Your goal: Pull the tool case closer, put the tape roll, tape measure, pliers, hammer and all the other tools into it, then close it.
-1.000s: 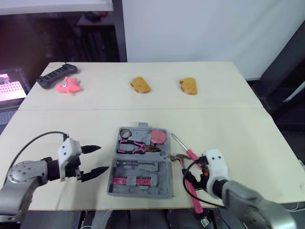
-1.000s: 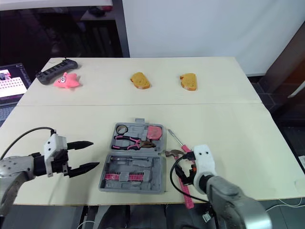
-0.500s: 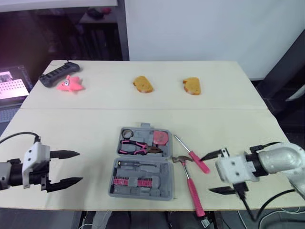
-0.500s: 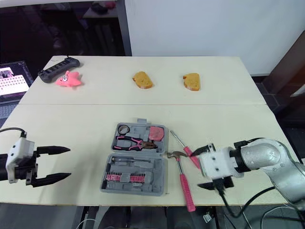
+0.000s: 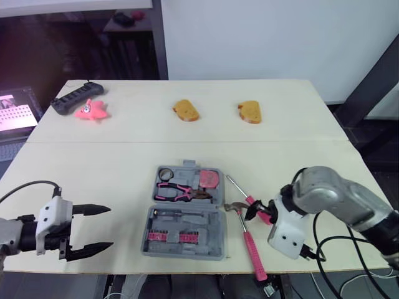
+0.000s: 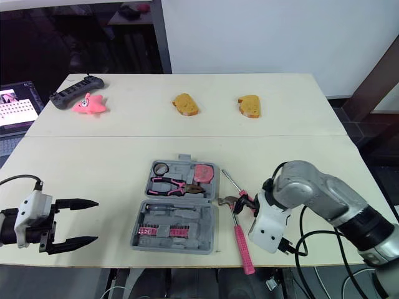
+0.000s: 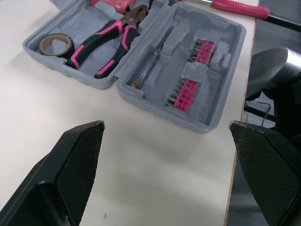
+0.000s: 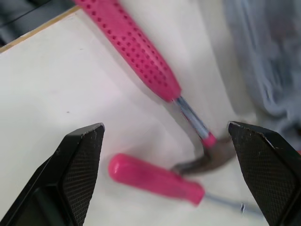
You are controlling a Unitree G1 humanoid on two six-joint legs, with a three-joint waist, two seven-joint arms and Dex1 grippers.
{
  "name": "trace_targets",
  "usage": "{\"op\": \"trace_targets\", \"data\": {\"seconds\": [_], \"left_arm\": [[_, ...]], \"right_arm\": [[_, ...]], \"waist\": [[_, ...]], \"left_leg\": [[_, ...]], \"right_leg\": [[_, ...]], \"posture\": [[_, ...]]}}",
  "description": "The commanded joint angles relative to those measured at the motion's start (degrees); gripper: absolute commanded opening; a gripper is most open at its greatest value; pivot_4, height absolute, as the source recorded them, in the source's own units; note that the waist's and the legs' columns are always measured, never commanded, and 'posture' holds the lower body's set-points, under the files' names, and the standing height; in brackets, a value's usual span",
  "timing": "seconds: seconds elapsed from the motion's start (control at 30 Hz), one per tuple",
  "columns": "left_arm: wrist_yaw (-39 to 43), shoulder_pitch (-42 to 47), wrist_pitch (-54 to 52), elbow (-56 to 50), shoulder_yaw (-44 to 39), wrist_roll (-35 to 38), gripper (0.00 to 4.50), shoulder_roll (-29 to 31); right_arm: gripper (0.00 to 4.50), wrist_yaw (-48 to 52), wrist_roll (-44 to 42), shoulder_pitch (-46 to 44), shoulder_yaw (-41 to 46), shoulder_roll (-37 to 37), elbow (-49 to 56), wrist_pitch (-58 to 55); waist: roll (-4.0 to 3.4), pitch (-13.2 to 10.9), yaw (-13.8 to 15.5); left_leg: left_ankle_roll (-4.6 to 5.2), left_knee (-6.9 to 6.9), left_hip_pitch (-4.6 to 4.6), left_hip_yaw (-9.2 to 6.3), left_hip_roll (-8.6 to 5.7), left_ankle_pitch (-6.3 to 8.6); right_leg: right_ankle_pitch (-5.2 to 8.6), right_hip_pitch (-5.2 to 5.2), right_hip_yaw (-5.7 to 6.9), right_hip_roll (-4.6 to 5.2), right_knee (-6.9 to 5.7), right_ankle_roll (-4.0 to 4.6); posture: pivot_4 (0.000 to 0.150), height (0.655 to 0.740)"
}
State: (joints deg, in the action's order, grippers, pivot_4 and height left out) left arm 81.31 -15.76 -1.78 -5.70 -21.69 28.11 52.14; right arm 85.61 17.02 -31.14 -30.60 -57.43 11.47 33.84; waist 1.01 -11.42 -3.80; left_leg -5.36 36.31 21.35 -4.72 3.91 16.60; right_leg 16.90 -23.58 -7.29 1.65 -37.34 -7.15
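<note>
The grey tool case (image 5: pixel 187 232) lies open near the table's front edge. Its far half holds the tape roll (image 5: pixel 165 173), the pink-handled pliers (image 5: pixel 176 191) and the pink tape measure (image 5: pixel 210 179); its near half holds pink bit strips (image 7: pixel 188 87). Right of the case lie the pink-handled hammer (image 5: pixel 252 252) and a pink-handled screwdriver (image 8: pixel 153 179). My right gripper (image 5: pixel 262 213) hangs open just above those two tools, holding nothing. My left gripper (image 5: pixel 103 227) is open, empty and well left of the case.
At the back of the table lie two orange bread pieces (image 5: pixel 185 110) (image 5: pixel 249 112), a pink star toy (image 5: pixel 89 111) and a black power strip (image 5: pixel 75 98). The hammer's handle reaches the table's front edge (image 5: pixel 206 273).
My left gripper has drawn back leftward from the case's side. My right gripper swung from the front edge out to the right, then came over the screwdriver and hammer.
</note>
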Motion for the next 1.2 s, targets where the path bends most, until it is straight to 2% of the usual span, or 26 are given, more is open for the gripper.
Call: {"op": "trace_targets", "data": {"seconds": [0.03,0.3,0.77,1.1,1.2], "left_arm": [[-1.14,-0.03,-0.02,-2.31,0.17,0.21,4.50,-0.35],[-2.98,-0.82,-1.28,-4.93,0.84,0.37,4.50,-0.94],[-3.30,-1.22,-2.35,-8.03,0.95,1.05,4.50,-1.02],[-3.99,-2.49,-3.62,-10.35,0.64,1.32,4.50,-1.20],[-4.04,-2.45,-4.07,-10.54,0.62,1.31,4.50,-1.18]], "right_arm": [[4.44,1.39,3.81,-4.58,-2.71,3.27,-1.46,1.56],[4.44,4.49,8.67,-11.54,-8.67,10.85,-3.28,-0.44],[4.44,1.55,17.58,-10.97,-13.56,14.37,-9.58,1.01],[4.44,2.26,19.71,-7.19,-14.75,14.29,-8.22,-0.87],[3.61,1.14,20.86,-5.38,-14.38,13.27,-8.52,-0.30]], "waist": [[-0.01,-0.01,-0.20],[-0.04,-0.02,-0.12],[-0.03,-0.01,-0.27],[0.02,0.02,-0.08],[0.17,0.11,0.00]], "left_leg": [[-0.01,0.01,0.00,0.00,0.00,-0.01],[-0.02,0.04,-0.05,-0.02,0.00,-0.02],[-0.02,0.22,-0.08,-0.05,-0.01,-0.02],[0.02,0.45,-0.11,-0.11,-0.01,0.01],[0.11,0.57,-0.11,-0.13,-0.01,0.06]], "right_leg": [[-0.01,-0.01,0.00,0.00,-0.01,0.00],[-0.04,0.00,0.01,-0.02,-0.14,0.00],[-0.04,0.01,0.02,-0.03,-0.39,0.02],[-0.02,0.15,0.06,-0.04,-0.49,0.06],[0.03,0.23,0.08,-0.04,-0.50,0.13]], "posture": [[0.150,0.7400],[0.150,0.7400],[0.150,0.7400],[0.150,0.7400],[0.150,0.7400]]}}
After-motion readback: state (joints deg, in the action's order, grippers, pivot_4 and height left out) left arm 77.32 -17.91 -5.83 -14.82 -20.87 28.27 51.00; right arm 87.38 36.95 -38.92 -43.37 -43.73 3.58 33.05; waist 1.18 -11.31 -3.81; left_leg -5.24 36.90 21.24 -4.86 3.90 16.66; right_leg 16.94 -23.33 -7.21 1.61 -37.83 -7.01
